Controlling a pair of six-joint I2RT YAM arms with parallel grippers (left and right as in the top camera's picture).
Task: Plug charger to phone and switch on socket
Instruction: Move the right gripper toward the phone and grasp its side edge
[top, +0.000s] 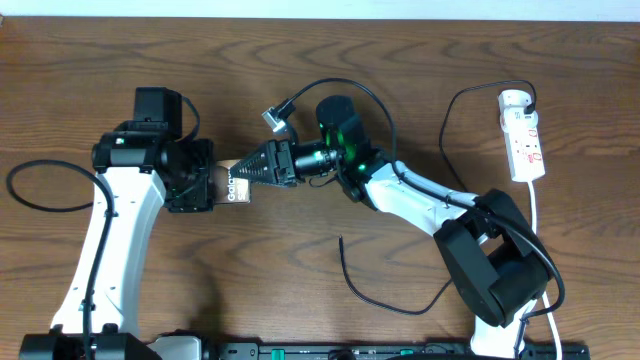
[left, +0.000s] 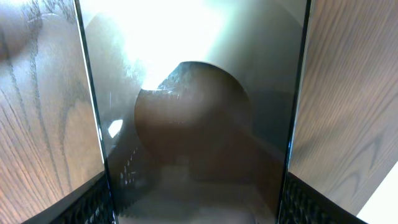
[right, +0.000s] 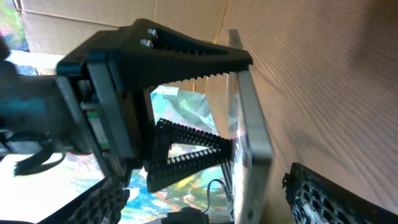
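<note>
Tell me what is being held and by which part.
The left gripper clamps the phone by its two long side edges, near one end. The right gripper is open, holding nothing.

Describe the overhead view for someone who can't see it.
The left tool holds the phone mid-table, and the right tool stands open around its other end. The charger lies loose nearer the front; the socket sits at far right.

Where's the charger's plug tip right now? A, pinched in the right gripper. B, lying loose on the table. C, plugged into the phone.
B: the charger tip lies on bare table, well apart from the phone and the right gripper.
</note>
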